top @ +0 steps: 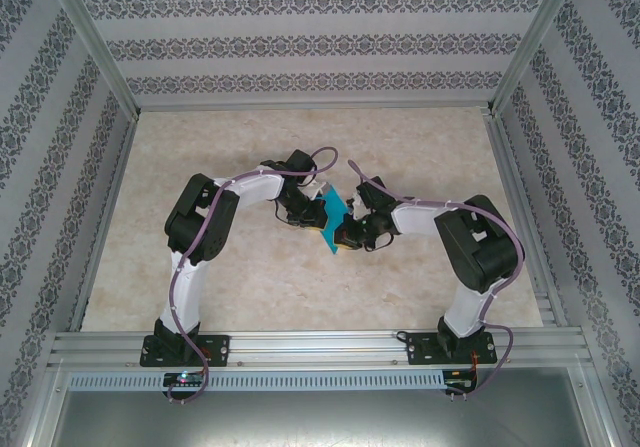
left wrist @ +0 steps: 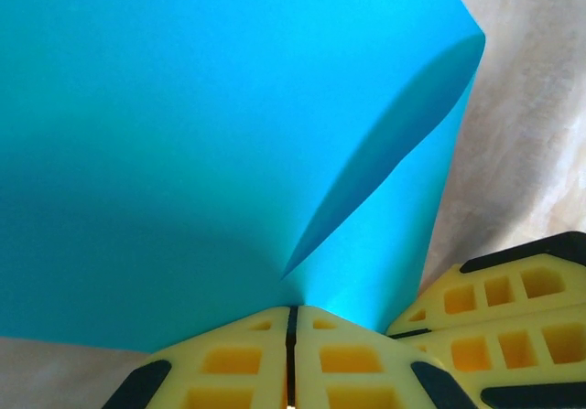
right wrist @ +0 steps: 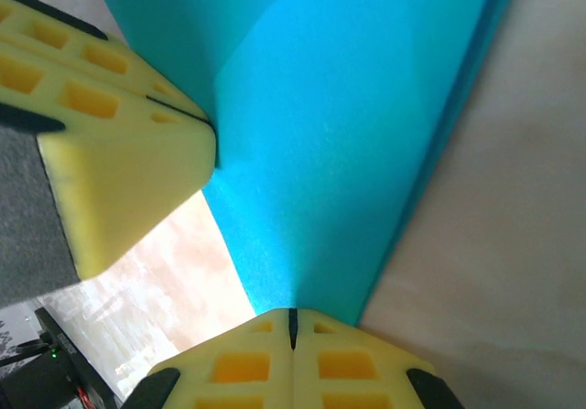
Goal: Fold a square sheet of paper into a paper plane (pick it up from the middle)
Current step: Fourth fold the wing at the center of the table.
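The turquoise-blue sheet of paper (top: 330,219) is held on the table between both grippers at the middle of the table. It is bent and partly folded, not flat. In the left wrist view the paper (left wrist: 183,134) curves with a fold running up to the right, and my left gripper (left wrist: 291,316) is shut on its lower edge. In the right wrist view the paper (right wrist: 366,107) shows doubled layers along its right edge, and my right gripper (right wrist: 293,317) is shut on its bottom corner. The left gripper (top: 312,209) and right gripper (top: 347,232) sit close together.
The beige marbled table (top: 250,287) lies below the paper. The other arm's yellow fingers (left wrist: 499,304) stand close at the right of the left wrist view, and yellow fingers (right wrist: 119,153) crowd the upper left of the right wrist view. Patterned walls enclose the workspace.
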Motion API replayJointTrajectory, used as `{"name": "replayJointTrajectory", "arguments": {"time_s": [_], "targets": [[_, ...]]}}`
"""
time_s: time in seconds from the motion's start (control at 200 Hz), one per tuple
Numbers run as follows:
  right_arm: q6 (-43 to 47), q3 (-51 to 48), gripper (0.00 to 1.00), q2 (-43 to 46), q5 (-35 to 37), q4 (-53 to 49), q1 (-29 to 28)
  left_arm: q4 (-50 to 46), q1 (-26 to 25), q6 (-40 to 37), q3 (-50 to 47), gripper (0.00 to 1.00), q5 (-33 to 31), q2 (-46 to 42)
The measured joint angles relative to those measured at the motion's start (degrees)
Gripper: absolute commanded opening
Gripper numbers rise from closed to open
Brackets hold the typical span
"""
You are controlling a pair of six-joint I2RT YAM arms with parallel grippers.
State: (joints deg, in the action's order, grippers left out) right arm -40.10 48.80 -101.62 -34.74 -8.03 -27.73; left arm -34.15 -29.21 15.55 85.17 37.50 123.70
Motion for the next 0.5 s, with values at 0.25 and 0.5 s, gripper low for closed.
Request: {"name": "replayJointTrajectory", "arguments": {"time_s": [0.25,0.5], "targets": [[-0.6,-1.2,0.03,4.2,0.8,-2.4,-1.0,0.0,0.0,-0.2,0.0,0.1,0.0,0.0],[-2.2,0.0,0.03,3.5,0.7,-0.8,-1.9,0.0,0.0,-0.3,0.0,0.1,0.0,0.0]]}}
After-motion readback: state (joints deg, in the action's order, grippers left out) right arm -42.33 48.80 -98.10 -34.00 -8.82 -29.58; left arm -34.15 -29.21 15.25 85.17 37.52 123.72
